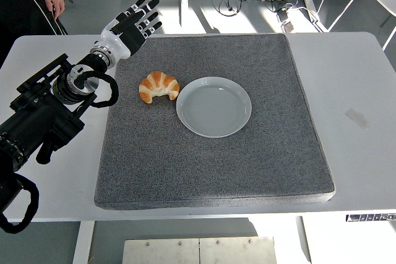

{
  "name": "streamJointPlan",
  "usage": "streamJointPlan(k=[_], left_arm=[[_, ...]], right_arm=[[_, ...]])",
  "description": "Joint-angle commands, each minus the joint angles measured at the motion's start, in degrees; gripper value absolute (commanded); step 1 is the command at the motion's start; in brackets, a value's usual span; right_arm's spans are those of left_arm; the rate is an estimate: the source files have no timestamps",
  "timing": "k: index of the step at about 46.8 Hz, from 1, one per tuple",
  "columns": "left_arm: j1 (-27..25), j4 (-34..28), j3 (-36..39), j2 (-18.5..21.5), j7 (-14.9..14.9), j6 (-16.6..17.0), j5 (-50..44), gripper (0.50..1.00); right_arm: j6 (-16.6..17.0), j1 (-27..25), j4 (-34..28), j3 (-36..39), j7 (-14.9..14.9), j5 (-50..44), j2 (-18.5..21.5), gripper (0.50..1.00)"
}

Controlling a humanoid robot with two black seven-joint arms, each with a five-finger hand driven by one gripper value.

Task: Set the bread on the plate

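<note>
Golden bread (159, 86) lies below the robot hand (133, 24).

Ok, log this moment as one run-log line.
left hand: open, raised over mat's far-left corner | croissant: on mat, touching plate's left rim | plate: empty | right hand: out of view

bread (159, 86): golden croissant, curved, lying flat left of the mat's middle
plate (214, 106): round, white, empty, upright, mid-mat, just right of bread
</note>
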Motion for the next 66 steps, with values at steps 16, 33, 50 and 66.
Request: streamJointPlan(k=[16,33,50,66], left_arm=[[-0.49,0.0,-1.5,3.22,-0.09,-1.13,-0.88,0.981],[-1.98,0.0,2.01,4.72,-0.62,0.18,5.35,0.981],[-3.74,-25.3,15.8,16.23,0.35,11.85,32.94,0.972],[-14.9,-32.86,35.77,23.35,11.51,14.6,40.16,0.98]], right_arm=[[0.08,0.0,0.0,-0.09,0.01,0.0,0.0,1.0],[0.08,0.0,0.27,-0.09,0.01,0.0,0.0,1.0],[0.08,0.0,0.35,-0.09,0.01,0.0,0.0,1.0],[0.08,0.0,0.36,0.0,0.01,0.0,0.0,1.0]])
